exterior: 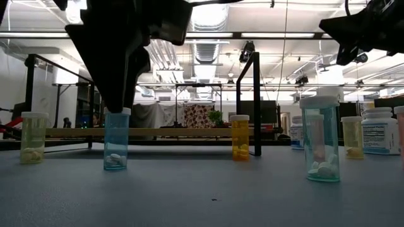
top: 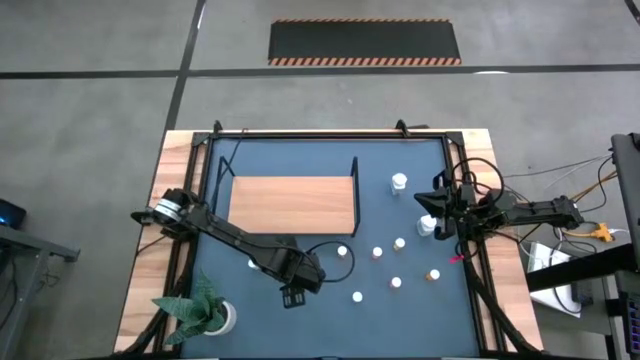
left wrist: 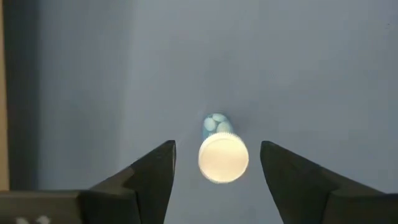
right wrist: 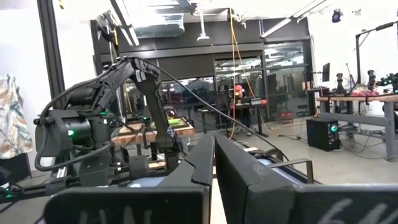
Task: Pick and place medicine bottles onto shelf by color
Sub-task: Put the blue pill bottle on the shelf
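Note:
My left gripper point(left wrist: 217, 144) points straight down near the table's front middle point(top: 296, 292), open. Its fingers stand on either side of a small blue-tinted medicine bottle point(left wrist: 222, 157) with a white cap, which stands upright on the table point(exterior: 116, 144). Gaps show between the cap and both fingers. Several other medicine bottles stand scattered to the right, such as an orange one point(exterior: 240, 137) and a teal one point(exterior: 320, 148). The wooden shelf point(top: 292, 203) lies at the far middle. My right gripper point(right wrist: 213, 168) waits shut at the table's right edge point(top: 432, 200).
A potted green plant point(top: 205, 312) stands at the near left corner. A larger white bottle point(top: 400, 182) and another point(top: 427, 225) stand close to my right arm. Bare blue tabletop point(top: 330, 325) lies along the near edge.

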Controlling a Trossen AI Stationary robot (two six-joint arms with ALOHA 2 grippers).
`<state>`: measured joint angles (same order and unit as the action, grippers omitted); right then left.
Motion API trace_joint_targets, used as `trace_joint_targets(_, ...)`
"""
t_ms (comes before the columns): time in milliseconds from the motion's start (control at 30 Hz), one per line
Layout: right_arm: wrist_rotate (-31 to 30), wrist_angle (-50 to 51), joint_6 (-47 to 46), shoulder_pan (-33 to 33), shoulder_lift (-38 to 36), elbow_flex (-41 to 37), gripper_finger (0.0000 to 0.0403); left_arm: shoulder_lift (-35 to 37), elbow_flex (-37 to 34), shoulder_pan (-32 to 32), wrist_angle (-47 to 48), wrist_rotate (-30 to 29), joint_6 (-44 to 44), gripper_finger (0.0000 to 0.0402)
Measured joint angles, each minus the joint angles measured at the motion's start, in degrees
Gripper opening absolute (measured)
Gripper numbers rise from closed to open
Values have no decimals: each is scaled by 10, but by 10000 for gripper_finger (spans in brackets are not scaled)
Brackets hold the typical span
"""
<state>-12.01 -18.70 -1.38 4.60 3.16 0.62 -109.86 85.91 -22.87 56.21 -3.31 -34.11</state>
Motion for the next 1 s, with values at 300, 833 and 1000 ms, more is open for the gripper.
trace_joint_targets(300, 0, 3, 0, 0, 0, 0, 9, 0, -10, 0, -7, 0, 0, 189)
trace_joint_targets(833, 0, 5, -1, 0, 0, 0, 9, 0, -10, 0, -8, 22, 4, 105)
trace_joint_targets(1000, 0, 5, -1, 0, 0, 0, 9, 0, -9, 0, -8, 22, 5, 101)
